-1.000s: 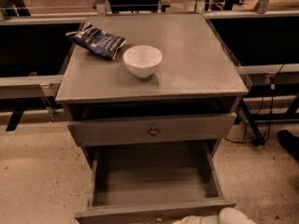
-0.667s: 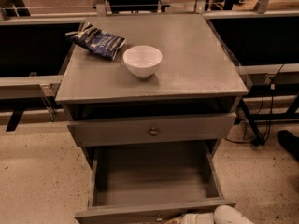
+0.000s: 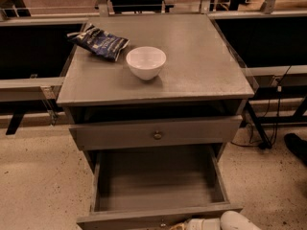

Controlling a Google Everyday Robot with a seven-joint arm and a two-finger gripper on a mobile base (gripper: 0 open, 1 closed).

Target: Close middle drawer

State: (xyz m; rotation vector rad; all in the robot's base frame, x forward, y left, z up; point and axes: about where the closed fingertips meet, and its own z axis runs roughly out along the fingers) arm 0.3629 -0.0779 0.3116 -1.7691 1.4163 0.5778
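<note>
The grey cabinet (image 3: 192,66) has its top drawer (image 3: 120,135) slightly ajar, with a small round knob on the front. Below it the middle drawer (image 3: 158,183) is pulled far out, showing a deep, plain grey, empty box. Its front (image 3: 124,219) lies along the bottom edge of the view. My gripper (image 3: 189,224) is at the bottom edge, right at the middle of that drawer front, with the white arm (image 3: 235,221) to its right. Most of the gripper is cut off by the frame.
A white bowl (image 3: 146,62) and a dark snack bag (image 3: 100,41) sit on the cabinet top. Black rails and table frames (image 3: 29,83) flank the cabinet on both sides. Cables (image 3: 268,123) hang at the right. The floor (image 3: 38,176) is speckled beige.
</note>
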